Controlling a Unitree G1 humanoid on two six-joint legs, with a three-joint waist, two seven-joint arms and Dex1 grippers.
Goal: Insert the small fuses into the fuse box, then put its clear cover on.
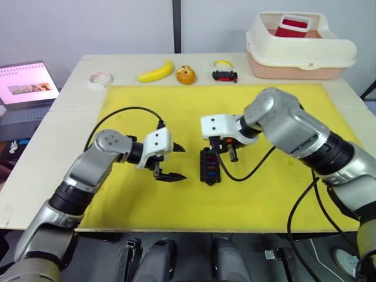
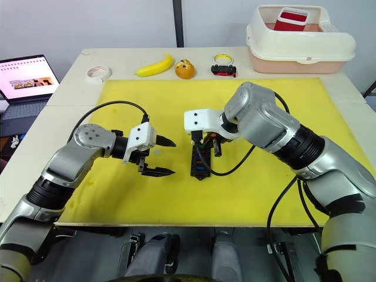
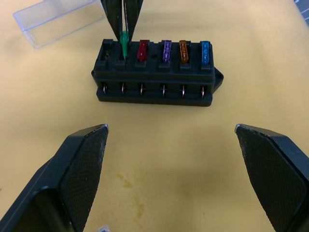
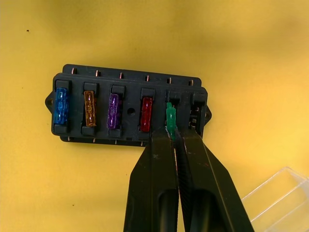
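My right gripper (image 4: 171,131) pinches a green fuse (image 4: 169,119) between closed fingers, holding it at the fifth slot of the fuse box (image 1: 210,166), mid-frame on the yellow mat (image 1: 264,194). My left gripper (image 1: 174,163) hangs wide open just left of the box, touching nothing. The clear cover (image 3: 58,20) lies beside the box.
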